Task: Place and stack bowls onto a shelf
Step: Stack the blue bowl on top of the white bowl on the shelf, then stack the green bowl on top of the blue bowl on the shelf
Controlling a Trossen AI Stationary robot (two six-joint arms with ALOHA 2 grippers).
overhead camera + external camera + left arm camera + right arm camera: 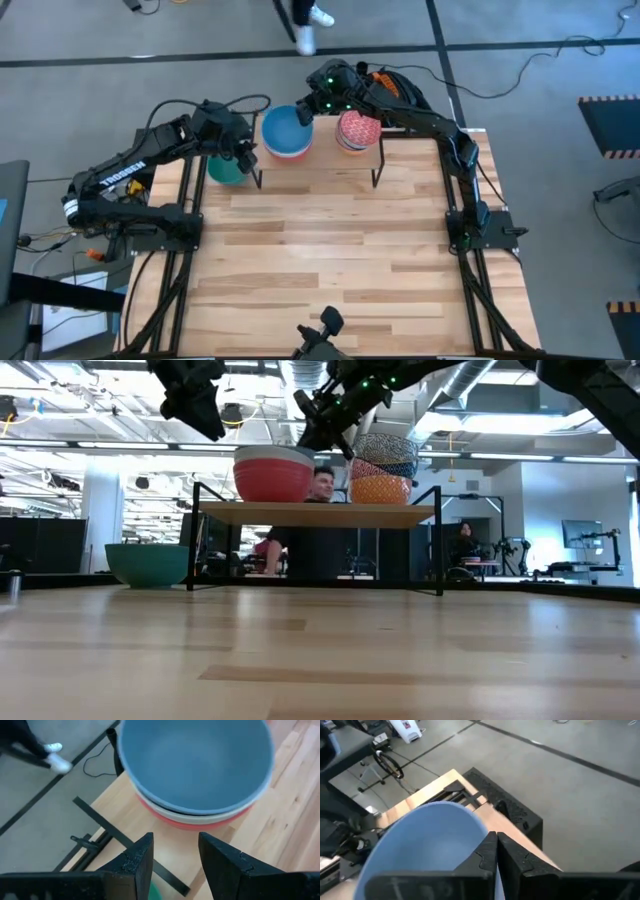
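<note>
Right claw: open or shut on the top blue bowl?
Shut on it: the right claw pinches the rim of the blue bowl, its fingers nearly touching.

Bowl colours on the light-wood shelf point(320, 160)

A blue bowl point(286, 130) is topping a cream-white one point(272, 455) over red point(272, 480) — beside them a pink speckled bowl point(358, 128) is crowning a blue-patterned and an orange one; the green bowl point(147, 564) is sitting apart.

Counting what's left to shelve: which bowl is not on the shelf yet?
The green bowl, standing on the table beside the shelf; the other bowls sit stacked on it.
</note>
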